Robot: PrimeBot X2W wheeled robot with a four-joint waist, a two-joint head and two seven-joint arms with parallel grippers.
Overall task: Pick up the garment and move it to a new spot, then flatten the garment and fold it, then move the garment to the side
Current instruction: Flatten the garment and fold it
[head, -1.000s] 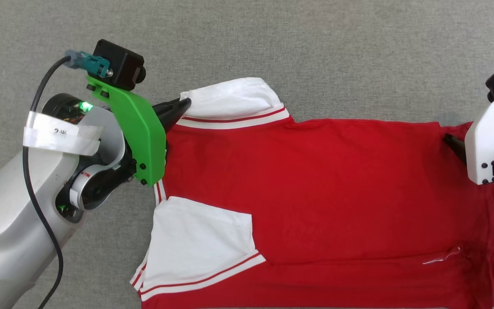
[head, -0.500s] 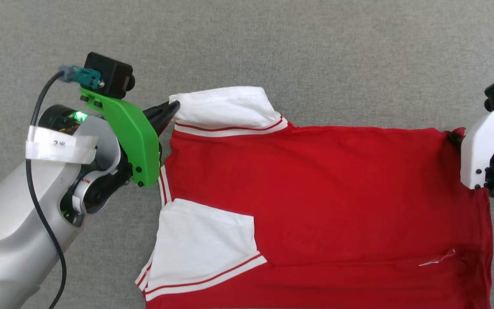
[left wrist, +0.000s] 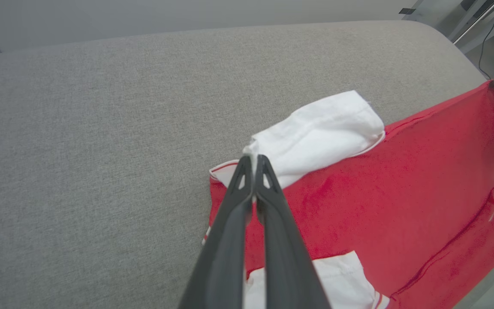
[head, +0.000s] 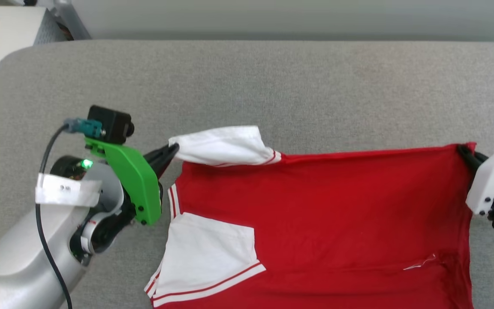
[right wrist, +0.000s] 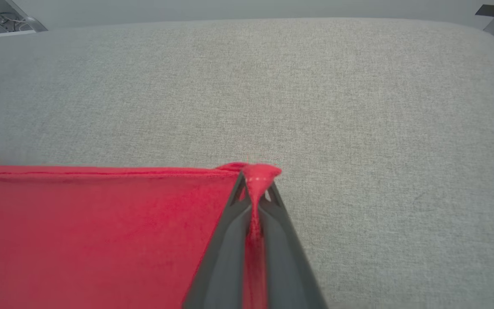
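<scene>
I read the garment as lying plain red side up on the grey tabletop, spread crosswise in head view, with its near edge cut off by the frame. Left hand is clenched on the tip of the far white sleeve, which is bunched. Right hand is clenched on the far hem corner, with red cloth pinched between its fingers. The far edge runs straight between both hands. Near sleeve lies flat.
</scene>
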